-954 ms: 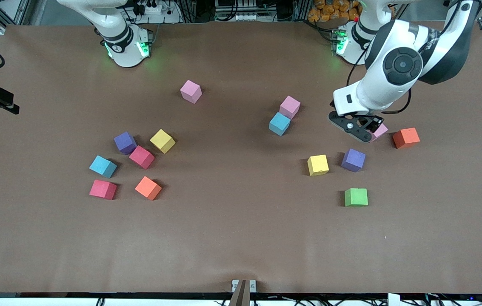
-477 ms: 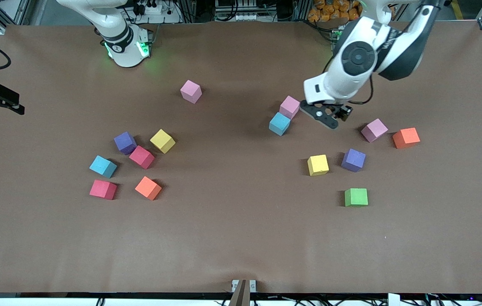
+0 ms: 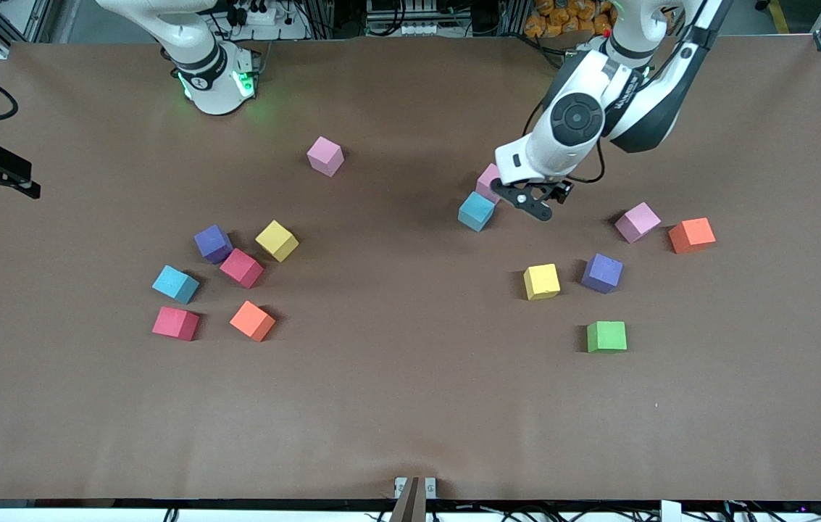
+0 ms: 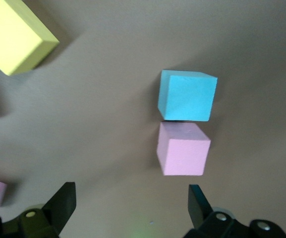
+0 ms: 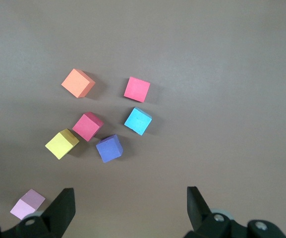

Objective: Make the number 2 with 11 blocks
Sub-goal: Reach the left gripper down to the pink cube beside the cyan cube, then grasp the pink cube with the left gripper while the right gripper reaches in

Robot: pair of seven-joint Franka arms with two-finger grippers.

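Left tool (image 3: 530, 197) shifted over pink block (image 3: 488, 180), fourteen blocks scattered.

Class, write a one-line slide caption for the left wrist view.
Open left hand above a pink block touching a light blue block.

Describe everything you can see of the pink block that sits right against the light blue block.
The pink block is a small matte cube, foam by its look, plain pale pink with crisp edges. It rests flat on the brown table, against the light blue block, which lies nearer the front camera. The left gripper hovers over it with jaws open, holding nothing. In the front view the arm hides part of it.
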